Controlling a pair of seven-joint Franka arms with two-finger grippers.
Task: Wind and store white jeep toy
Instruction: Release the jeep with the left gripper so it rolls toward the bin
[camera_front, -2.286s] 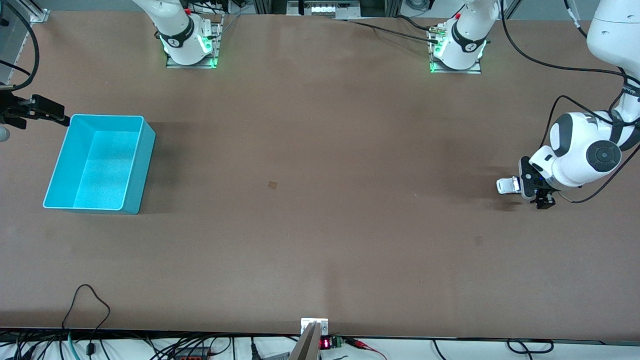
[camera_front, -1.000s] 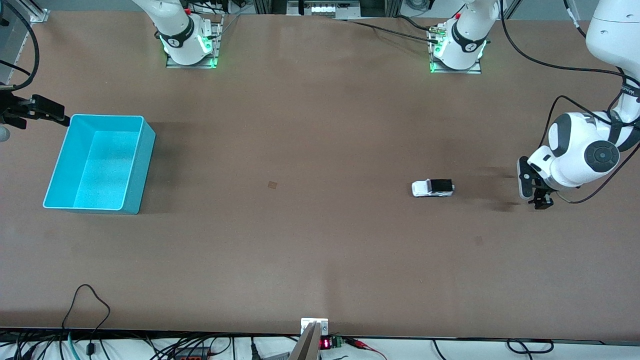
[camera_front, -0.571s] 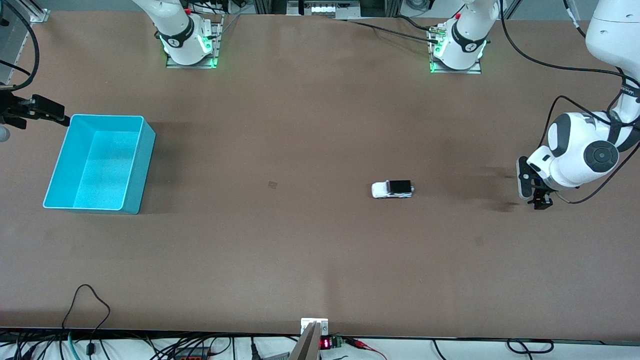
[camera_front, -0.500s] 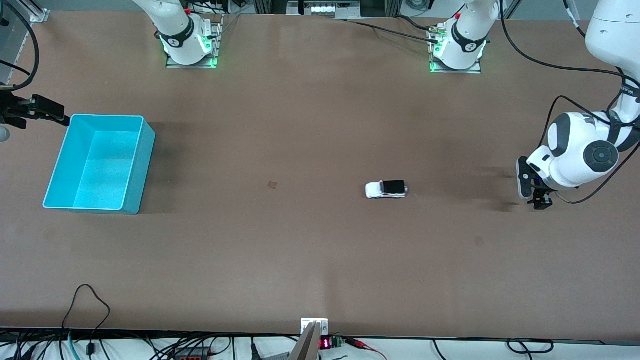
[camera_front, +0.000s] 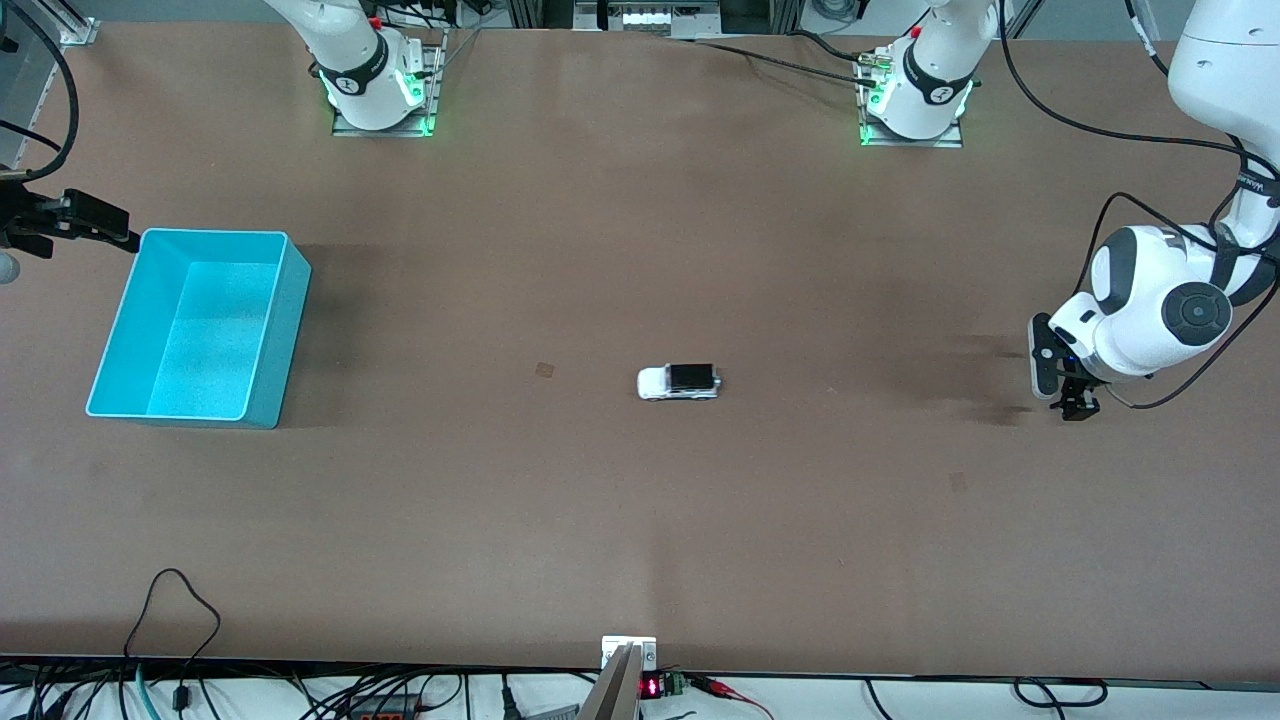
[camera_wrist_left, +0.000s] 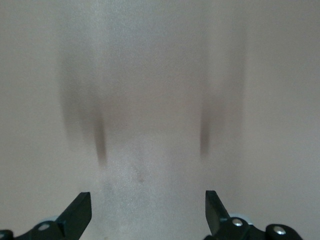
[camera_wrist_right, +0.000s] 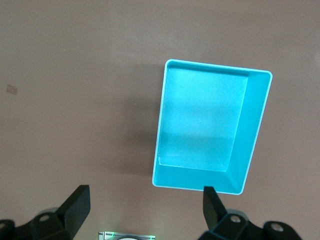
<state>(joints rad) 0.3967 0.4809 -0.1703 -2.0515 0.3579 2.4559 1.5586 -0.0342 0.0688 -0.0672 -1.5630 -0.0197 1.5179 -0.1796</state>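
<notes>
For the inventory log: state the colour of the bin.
Teal bin, seen best in the right wrist view.

The left gripper (camera_front: 1058, 385) hangs low over the tabletop (camera_front: 640, 520) at its own end, its 2 fingers (camera_wrist_left: 77, 216) spread. The right gripper (camera_wrist_right: 145, 210) waits high, fingers apart.

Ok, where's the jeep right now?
In the front view the white jeep toy sits free on the table near its middle, between the teal bin and the open left gripper.
</notes>
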